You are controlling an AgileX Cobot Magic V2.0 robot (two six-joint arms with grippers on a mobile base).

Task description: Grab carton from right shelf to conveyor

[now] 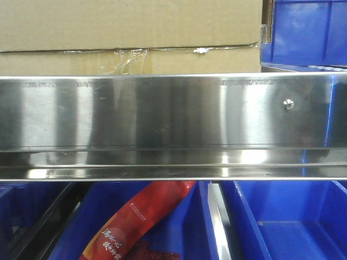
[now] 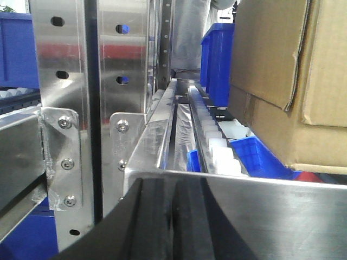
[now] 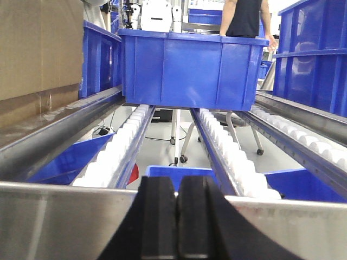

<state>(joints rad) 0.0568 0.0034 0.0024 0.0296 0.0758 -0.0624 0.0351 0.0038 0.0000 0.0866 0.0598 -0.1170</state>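
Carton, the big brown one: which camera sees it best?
The front-facing view. The carton spans its top, showing the wide face, overlapping upper part and taped seam above the shelf rail. The left wrist view catches only a corner and flap at right; the right wrist view, just a brown strip at left.

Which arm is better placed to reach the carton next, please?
Probably the left: its wrist view has the carton close on the right; the right wrist view shows it only at the edge, a blue bin ahead.
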